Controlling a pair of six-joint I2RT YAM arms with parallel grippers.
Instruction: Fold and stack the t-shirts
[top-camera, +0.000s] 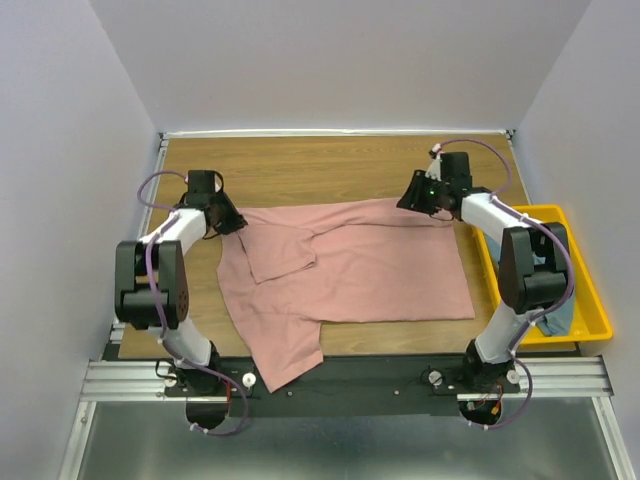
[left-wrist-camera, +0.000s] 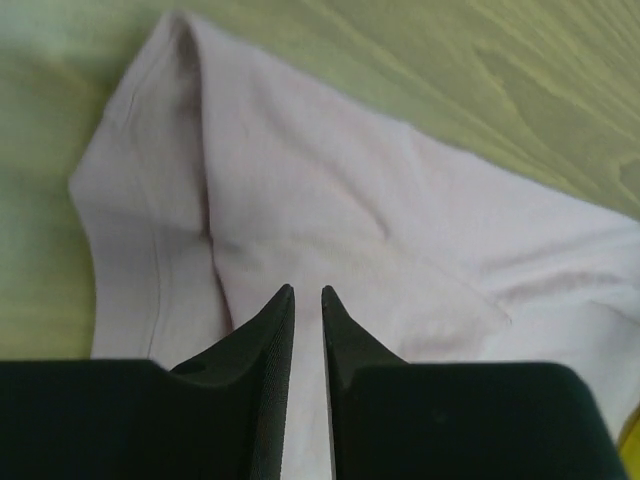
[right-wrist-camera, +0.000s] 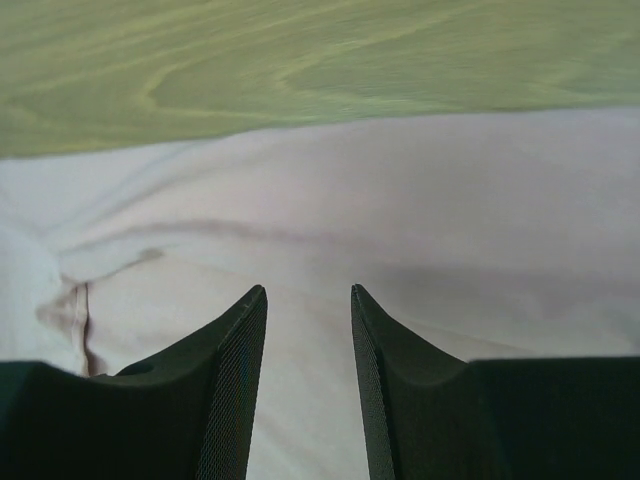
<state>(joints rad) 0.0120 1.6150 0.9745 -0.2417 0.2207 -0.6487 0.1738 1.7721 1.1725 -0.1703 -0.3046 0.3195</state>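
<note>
The left gripper (left-wrist-camera: 307, 292) has its jaws drawn almost together, with only a thin slit between the tips. It is poised over pale pink cloth, and whether any of that cloth is pinched cannot be told. The right gripper (right-wrist-camera: 308, 290) stands released, a clear gap between its jaws, just above a smooth stretch of the same cloth. Both sit at the 12 o'clock edge of the pink t-shirt (top-camera: 380, 270), the left one at its 10 o'clock corner and the right one near its 2 o'clock corner. The shirt lies spread across the middle of the wooden desk (top-camera: 330, 165), its long axis running from 9 to 3 o'clock. One part is folded over onto the body toward the 9 o'clock end. A flap points to 6 o'clock and hangs over the desk's near edge. At 3 o'clock, close beside the pink shirt, the yellow bin (top-camera: 575, 341) holds the blue-grey t-shirt (top-camera: 556, 318), crumpled behind the right arm.
</note>
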